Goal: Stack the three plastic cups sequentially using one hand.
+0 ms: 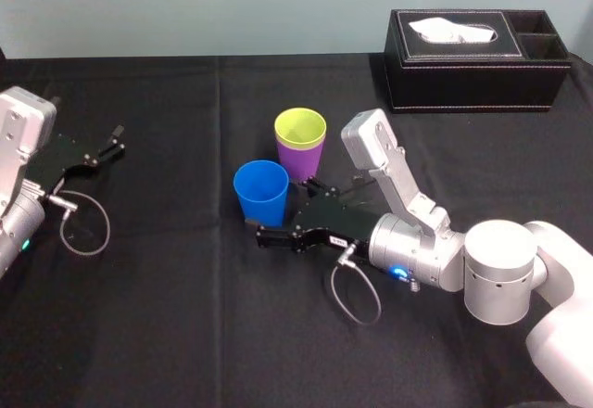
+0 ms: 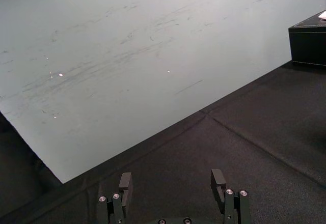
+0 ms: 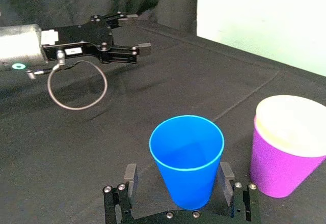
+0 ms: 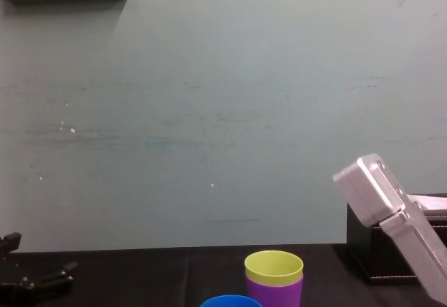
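The blue cup (image 1: pixel 261 192) stands upright on the black table, left of and just in front of the other two. The yellow-green cup (image 1: pixel 300 129) sits nested inside the purple cup (image 1: pixel 302 160). My right gripper (image 1: pixel 285 210) reaches in low from the right. It is open, with one finger on each side of the blue cup (image 3: pixel 187 160) near its base and a small gap at each side. The purple cup (image 3: pixel 279 163) stands right beside it. My left gripper (image 1: pixel 111 145) rests at the table's left side, open and holding nothing (image 2: pixel 171 182).
A black tissue box (image 1: pixel 477 56) stands at the back right, behind the cups. The right arm's grey links (image 1: pixel 398 176) slant over the table right of the cups. A looped cable (image 1: pixel 357 292) hangs under the right wrist.
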